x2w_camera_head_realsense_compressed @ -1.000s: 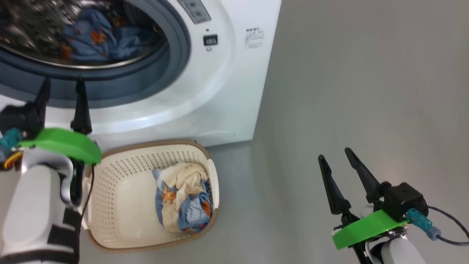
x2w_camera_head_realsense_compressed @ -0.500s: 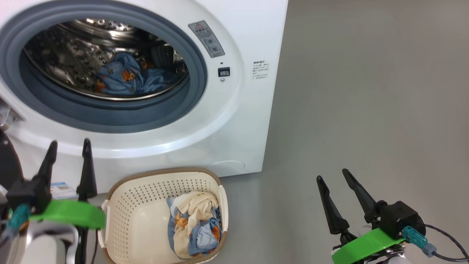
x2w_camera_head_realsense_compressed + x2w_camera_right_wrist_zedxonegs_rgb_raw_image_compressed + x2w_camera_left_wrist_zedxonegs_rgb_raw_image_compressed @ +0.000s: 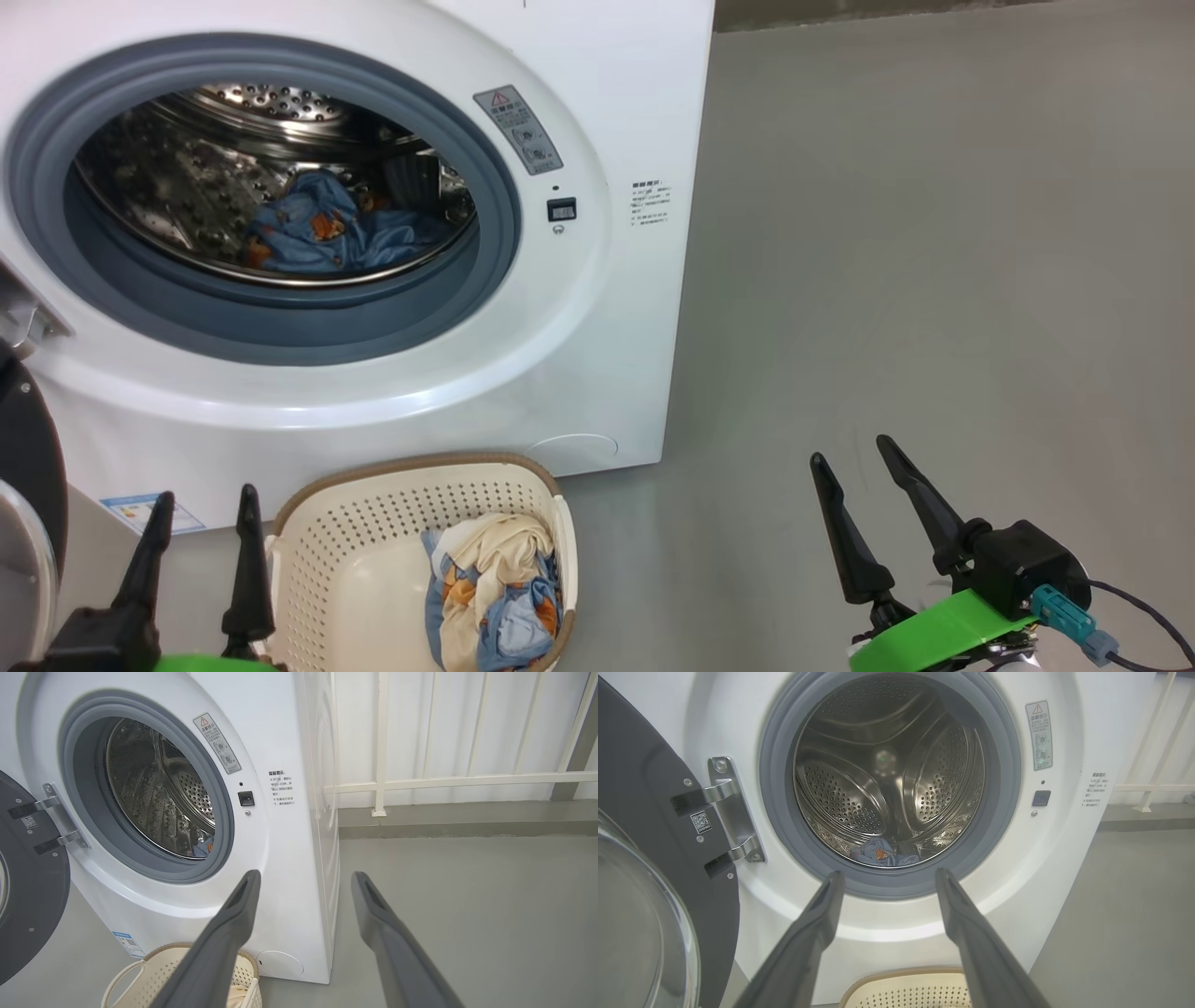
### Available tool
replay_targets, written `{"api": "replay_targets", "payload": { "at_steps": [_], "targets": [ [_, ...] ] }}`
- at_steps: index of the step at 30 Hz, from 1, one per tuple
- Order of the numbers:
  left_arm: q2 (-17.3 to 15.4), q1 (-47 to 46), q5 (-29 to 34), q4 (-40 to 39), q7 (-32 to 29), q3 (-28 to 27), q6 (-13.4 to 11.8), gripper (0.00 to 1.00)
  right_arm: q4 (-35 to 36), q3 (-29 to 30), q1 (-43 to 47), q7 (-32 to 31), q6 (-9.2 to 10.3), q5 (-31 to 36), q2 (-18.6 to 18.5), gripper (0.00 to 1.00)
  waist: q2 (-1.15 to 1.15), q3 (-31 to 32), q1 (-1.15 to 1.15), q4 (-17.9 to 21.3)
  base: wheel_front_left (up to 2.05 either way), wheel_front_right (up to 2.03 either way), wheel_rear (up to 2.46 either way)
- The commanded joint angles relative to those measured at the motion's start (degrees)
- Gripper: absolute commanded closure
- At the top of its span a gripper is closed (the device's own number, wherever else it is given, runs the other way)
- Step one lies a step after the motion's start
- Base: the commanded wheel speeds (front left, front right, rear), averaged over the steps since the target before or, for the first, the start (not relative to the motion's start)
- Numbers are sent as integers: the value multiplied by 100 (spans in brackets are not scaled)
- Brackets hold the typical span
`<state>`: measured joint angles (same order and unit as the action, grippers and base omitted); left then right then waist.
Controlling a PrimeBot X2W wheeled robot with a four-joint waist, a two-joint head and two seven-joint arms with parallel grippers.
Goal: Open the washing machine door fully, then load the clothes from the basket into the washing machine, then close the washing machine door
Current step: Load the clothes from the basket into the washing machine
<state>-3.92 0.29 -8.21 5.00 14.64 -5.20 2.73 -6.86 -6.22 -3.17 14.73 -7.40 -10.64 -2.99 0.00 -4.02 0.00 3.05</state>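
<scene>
The washing machine (image 3: 616,355) is a glossy white box with a grey-blue rubber gasket (image 3: 280,329) and a perforated steel drum (image 3: 887,779), standing on smooth grey floor (image 3: 934,280). Its door (image 3: 640,812), black-rimmed around a bulging glass bowl, hangs open at the left on a metal hinge. Crumpled blue clothes (image 3: 317,233) with orange print lie at the drum's bottom. A cream and blue bundle (image 3: 490,597) sits in the right end of the perforated cream basket (image 3: 345,551), just before the machine. The left tool (image 3: 207,492), fingers spread and empty, points up beside the basket's left rim, farther from the machine's front than half a second ago. The right tool (image 3: 850,448), likewise spread, hovers over bare floor, hardly changed.
</scene>
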Motion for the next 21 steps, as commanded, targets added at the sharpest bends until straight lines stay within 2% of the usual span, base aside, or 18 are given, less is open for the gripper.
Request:
{"api": "replay_targets", "payload": {
  "at_steps": [1,7,21],
  "targets": [
    [-47,-13,61,-256,36,-212,-73,0,169,-124,1,27,-9,40,12,0,0,22,0,2,0,0,0],
    [22,324,26,-451,36,-233,-209,0,206,-134,23,27,-9,55,8,0,0,29,0,21,0,0,0],
    [72,346,-11,-423,36,-163,-251,0,223,-112,-11,27,-9,49,9,0,0,-138,0,9,0,0,0]
  ]
}}
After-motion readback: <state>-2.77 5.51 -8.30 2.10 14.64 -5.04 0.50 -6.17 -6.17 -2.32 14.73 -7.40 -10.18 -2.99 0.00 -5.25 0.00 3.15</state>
